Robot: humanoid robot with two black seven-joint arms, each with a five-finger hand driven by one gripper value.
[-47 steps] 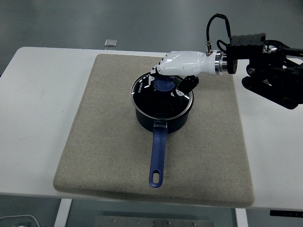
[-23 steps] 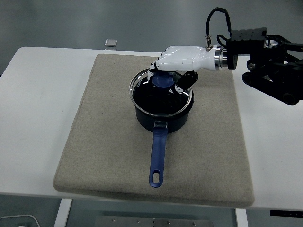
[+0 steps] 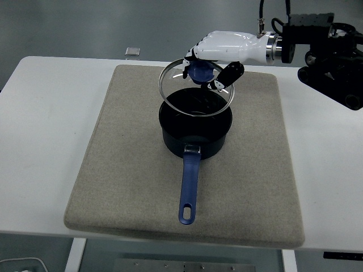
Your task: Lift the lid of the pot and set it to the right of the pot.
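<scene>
A dark blue pot [image 3: 195, 133] stands on the beige mat [image 3: 125, 170], its long blue handle [image 3: 189, 190] pointing toward the near edge. The glass lid [image 3: 195, 88] with a steel rim hangs tilted in the air above the pot's far side. My right hand [image 3: 212, 68], white with black fingertips, is shut on the lid's blue knob [image 3: 199, 71] from the right. The lid is clear of the pot's rim. My left arm does not show.
The mat lies on a white table [image 3: 39, 124]. A small grey square object [image 3: 133, 51] sits beyond the table's far edge. Bare mat lies right of the pot [image 3: 261, 141]. My black right forearm [image 3: 329, 56] reaches in from the upper right.
My right hand has risen with the lid held by its knob. The lid sat on the pot a second ago and now hangs tilted above it.
</scene>
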